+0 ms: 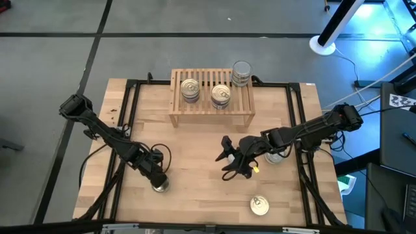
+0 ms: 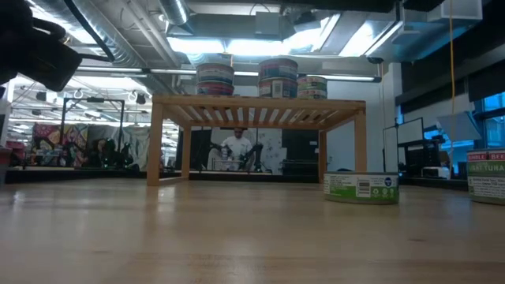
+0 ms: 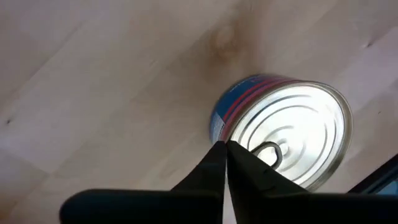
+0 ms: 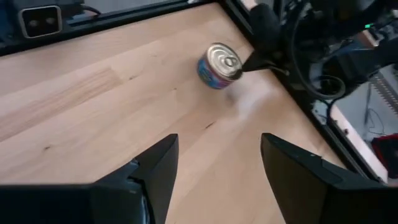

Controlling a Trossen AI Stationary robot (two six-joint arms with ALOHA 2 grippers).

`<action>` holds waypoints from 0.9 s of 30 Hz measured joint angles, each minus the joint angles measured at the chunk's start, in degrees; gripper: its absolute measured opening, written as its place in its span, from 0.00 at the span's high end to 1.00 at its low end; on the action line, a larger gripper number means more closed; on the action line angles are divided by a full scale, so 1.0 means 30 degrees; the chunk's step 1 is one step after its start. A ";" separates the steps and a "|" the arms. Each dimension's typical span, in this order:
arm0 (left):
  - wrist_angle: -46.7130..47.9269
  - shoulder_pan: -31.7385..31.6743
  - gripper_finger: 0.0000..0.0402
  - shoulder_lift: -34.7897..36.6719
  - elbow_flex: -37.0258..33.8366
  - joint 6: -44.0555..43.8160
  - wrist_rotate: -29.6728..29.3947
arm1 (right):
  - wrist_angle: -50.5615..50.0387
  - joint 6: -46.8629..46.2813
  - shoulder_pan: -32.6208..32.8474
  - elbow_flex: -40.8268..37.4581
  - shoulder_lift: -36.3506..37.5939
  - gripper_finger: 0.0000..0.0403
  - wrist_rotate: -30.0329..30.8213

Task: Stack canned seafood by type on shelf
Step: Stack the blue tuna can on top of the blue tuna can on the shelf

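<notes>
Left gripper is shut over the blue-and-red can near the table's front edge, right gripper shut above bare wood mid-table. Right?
Not quite: the right gripper is open, fingers wide apart in its wrist view. The left gripper is shut over the blue-and-red can, as you said.

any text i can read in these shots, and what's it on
"LIGHT TUNA" on the can at the right edge of the low view; the line above it is partly cut off, not sure.
Green-label can: white panel and barcode, print too small to read.
Cans on the shelf: label bands blurred, unreadable.
Blue and red can by the left gripper: label print unreadable.
</notes>
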State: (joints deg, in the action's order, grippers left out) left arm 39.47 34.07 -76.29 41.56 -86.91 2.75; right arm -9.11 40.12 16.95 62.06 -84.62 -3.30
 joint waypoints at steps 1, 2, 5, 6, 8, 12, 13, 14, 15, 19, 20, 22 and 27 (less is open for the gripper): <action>-0.0003 -0.0001 0.99 -0.0011 0.0000 -0.0076 -0.0062 | -0.0085 -0.0001 0.0000 0.0000 0.0000 0.43 -0.0084; -0.0002 -0.0001 0.99 -0.0022 0.0000 -0.0083 -0.0100 | -0.0145 -0.0001 0.0000 0.0000 0.0000 0.43 -0.0098; -0.0050 -0.0001 0.99 -0.0140 0.0022 -0.0119 -0.0125 | -0.0444 -0.0001 -0.0003 0.0000 0.0000 0.43 -0.0098; -0.0068 -0.0001 0.98 -0.0146 0.0022 -0.0119 -0.0125 | -0.0512 -0.0001 -0.0002 0.0000 0.0000 0.43 -0.0098; -0.0070 -0.0001 0.96 -0.0160 0.0022 -0.0042 -0.0153 | -0.0574 -0.0001 -0.0007 0.0000 0.0000 0.43 -0.0098; -0.0611 -0.0001 0.90 -0.0168 0.0022 0.0130 -0.0169 | -0.0574 0.0002 -0.0007 0.0000 0.0000 0.43 -0.0098; -0.0828 -0.0001 0.88 -0.0168 0.0022 0.0273 -0.0169 | -0.0574 -0.0001 -0.0007 0.0000 0.0000 0.43 -0.0098; -0.0950 -0.0001 0.86 -0.0168 0.0022 0.0457 -0.0169 | -0.0574 0.0007 -0.0007 0.0000 0.0000 0.43 -0.0091; -0.0950 -0.0001 0.84 -0.0168 0.0022 0.0529 -0.0176 | -0.0581 0.0007 -0.0007 0.0000 0.0000 0.43 -0.0091; -0.0826 -0.0001 0.77 -0.0168 0.0022 0.0542 -0.0176 | -0.0586 0.0007 -0.0007 0.0000 0.0000 0.43 -0.0091; -0.0806 -0.0001 0.76 -0.0168 0.0022 0.0518 -0.0176 | -0.0588 0.0007 -0.0007 0.0000 0.0000 0.43 -0.0091; -0.0823 -0.0001 0.75 -0.0168 0.0022 0.0514 -0.0183 | -0.0584 0.0007 -0.0007 0.0000 0.0000 0.43 -0.0091; -0.0819 -0.0001 0.75 -0.0168 0.0022 0.0507 -0.0227 | -0.0588 0.0007 -0.0007 0.0000 0.0000 0.43 -0.0112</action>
State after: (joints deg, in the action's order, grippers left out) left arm 37.01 34.06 -76.79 41.63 -85.38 2.07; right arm -10.87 40.14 16.93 62.06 -84.62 -3.64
